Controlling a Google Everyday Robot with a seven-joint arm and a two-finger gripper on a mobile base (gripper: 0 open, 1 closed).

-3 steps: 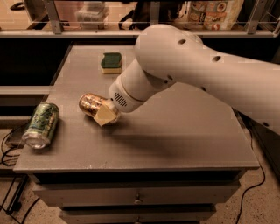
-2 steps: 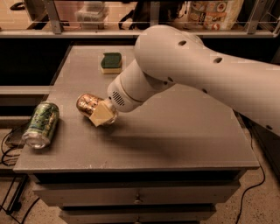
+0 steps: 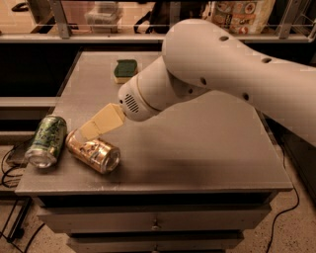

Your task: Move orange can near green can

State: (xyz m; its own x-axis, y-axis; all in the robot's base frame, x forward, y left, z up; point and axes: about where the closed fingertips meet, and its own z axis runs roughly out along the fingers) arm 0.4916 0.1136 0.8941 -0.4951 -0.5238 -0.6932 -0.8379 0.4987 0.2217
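The orange can [image 3: 94, 151] lies on its side near the front left of the grey table [image 3: 197, 148], its silver end facing front right. The green can [image 3: 47, 140] lies on its side just to its left, close to the table's left edge, with a small gap between the two. My gripper [image 3: 88, 131] reaches down from the big white arm [image 3: 222, 74] and sits right at the far upper side of the orange can. Its cream tip overlaps the can's top edge; I cannot tell whether it grips the can.
A green-and-yellow sponge [image 3: 125, 70] lies at the table's back, left of centre. A shelf with bags and boxes [image 3: 237, 15] runs behind the table. Cables [image 3: 10, 173] hang at the left by the green can. Drawers sit below the front edge.
The orange can has moved from the table's middle left toward the front left. The orange can now lies beside the green can. The green can and the sponge have not moved.
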